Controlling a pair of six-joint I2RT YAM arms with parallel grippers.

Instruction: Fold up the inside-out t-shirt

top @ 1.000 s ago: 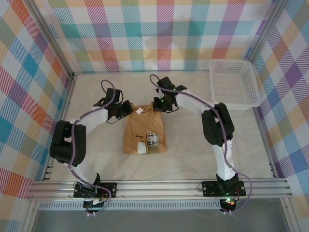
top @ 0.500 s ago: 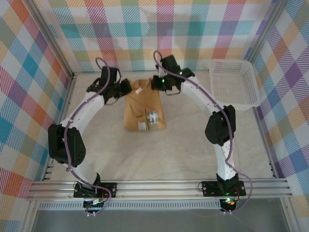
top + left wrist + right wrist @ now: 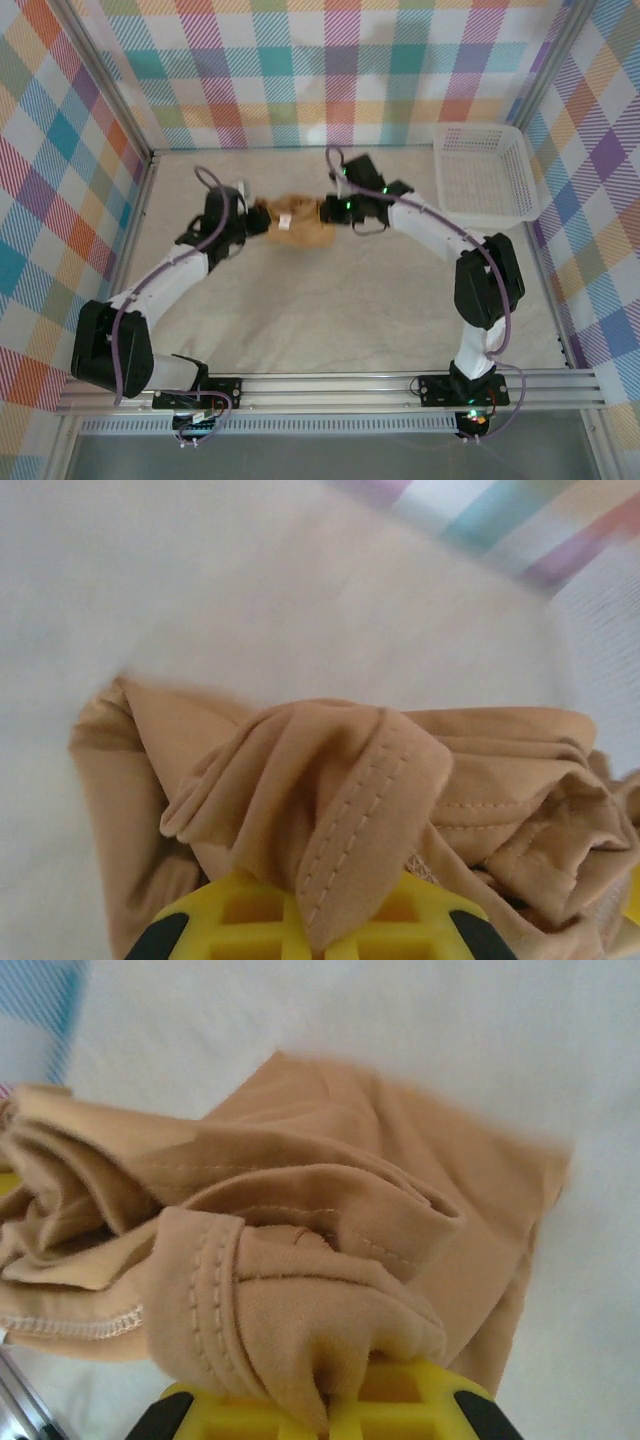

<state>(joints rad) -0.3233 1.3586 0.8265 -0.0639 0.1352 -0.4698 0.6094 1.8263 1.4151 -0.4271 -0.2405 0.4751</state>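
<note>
Left end effector [image 3: 252, 216] and right end effector [image 3: 327, 210] pinch the bunched tan cloth t-shirt [image 3: 296, 226] mid-fold; next it likely needs laying flat.

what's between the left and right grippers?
The bunched tan t-shirt, pinched by the left gripper and right gripper; the top external view shows it.

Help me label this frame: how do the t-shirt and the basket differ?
The t-shirt is tan cloth; the basket is white mesh. The t-shirt is bunched between the left gripper and right gripper, both shut on it; the basket stands untouched at the far right corner.
</note>
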